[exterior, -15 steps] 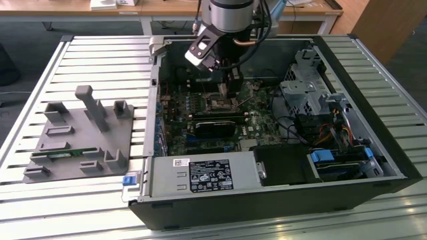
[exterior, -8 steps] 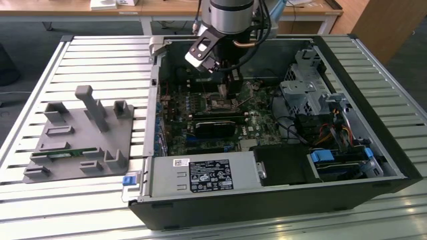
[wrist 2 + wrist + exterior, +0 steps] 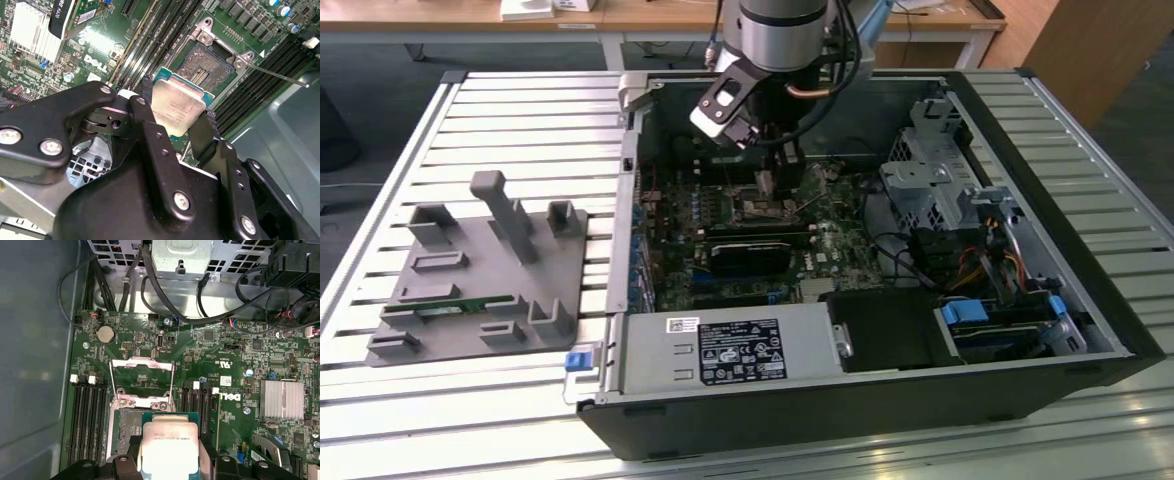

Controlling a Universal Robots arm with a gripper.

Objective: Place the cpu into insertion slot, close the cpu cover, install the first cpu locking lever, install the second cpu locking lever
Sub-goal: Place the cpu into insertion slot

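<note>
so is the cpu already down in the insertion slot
No, the gripper holds the cpu up off the board, and the insertion slot lies bare.

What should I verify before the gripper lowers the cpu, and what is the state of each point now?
1. Grip on the cpu: ok, the gripper is shut on two opposite edges.
2. The insertion slot is free of objects: ok, as far as it shows.
3. The cpu cover is swung open, off the slot: ok.
4. The locking lever is released and beside the slot: ok.
5. The cpu is seated: not ok, it hangs above the slot.
6. The cpu edges are square to the slot: cannot tell.
</note>
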